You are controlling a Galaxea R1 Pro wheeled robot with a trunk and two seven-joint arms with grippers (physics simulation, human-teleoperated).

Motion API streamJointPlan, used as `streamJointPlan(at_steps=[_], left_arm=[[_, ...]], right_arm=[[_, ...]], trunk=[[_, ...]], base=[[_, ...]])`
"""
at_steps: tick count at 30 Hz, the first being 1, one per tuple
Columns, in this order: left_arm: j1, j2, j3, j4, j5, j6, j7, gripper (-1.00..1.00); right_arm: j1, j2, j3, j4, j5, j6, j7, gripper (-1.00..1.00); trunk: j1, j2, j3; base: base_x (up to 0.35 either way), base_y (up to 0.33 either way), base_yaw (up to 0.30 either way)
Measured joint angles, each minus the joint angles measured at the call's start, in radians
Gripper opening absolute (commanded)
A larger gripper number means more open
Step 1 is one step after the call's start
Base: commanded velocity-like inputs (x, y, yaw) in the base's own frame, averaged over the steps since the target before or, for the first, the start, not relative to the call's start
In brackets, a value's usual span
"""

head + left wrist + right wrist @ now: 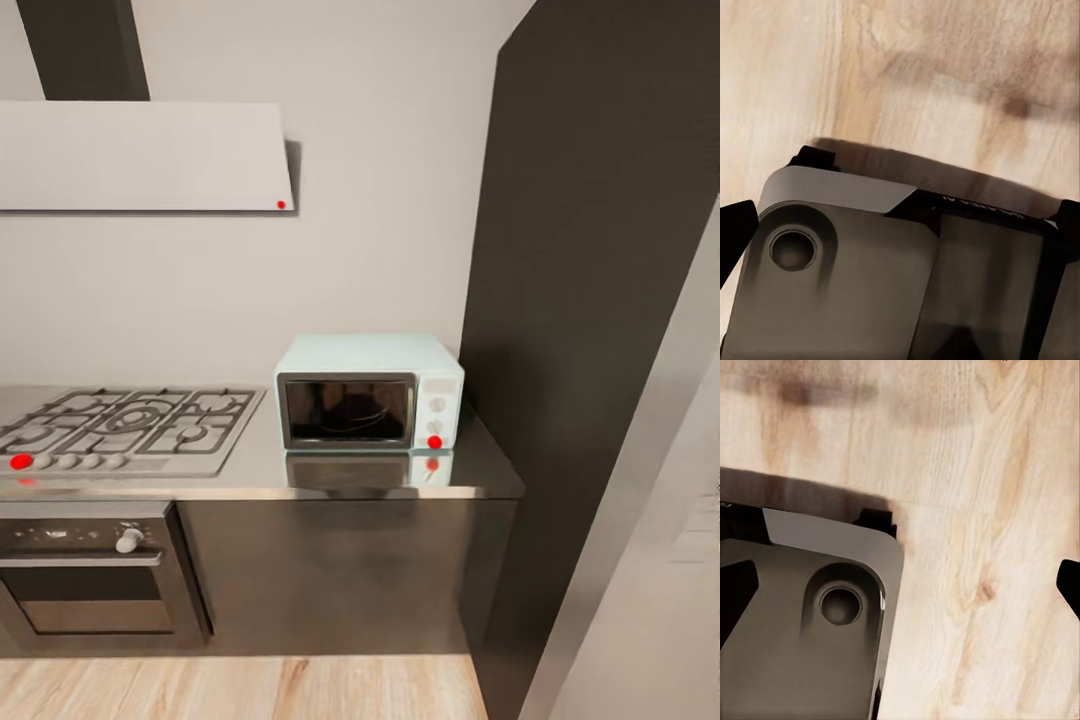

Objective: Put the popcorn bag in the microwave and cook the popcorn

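Microwave (369,391): pale mint box, dark glass door shut, white panel with two knobs and a red dot; stands on the countertop (250,470), taken here as landmark.
Countertop: shiny grey slab over dark cabinet fronts, reflecting the microwave's face.
Gas hob (125,425): set into the countertop, just beside the microwave on the side away from the tall dark cabinet (590,300).
Built-in oven (90,575): below the hob, under the countertop.
Popcorn bag: not found on the stretch of countertop in the head view; its place cannot be told.
Left gripper and right gripper: the wrist views look down at wooden floor (982,510) and the robot's own grey base (847,277); dark finger edges sit at the frame sides, holding nothing visible, spread cannot be told.
Step, by judgement: approach and search, bag not yet taken. Next move calls for locating the bag along the countertop before any reach.
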Motion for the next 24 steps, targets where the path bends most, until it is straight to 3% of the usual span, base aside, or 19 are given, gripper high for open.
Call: streamJointPlan(at_steps=[24], left_arm=[[0.0,-0.001,-0.001,0.0,-0.004,0.002,0.0,1.0]], right_arm=[[0.0,0.005,0.0,0.0,0.001,-0.002,0.001,1.0]], trunk=[[0.0,0.0,0.0]], base=[[0.026,-0.004,0.0]])
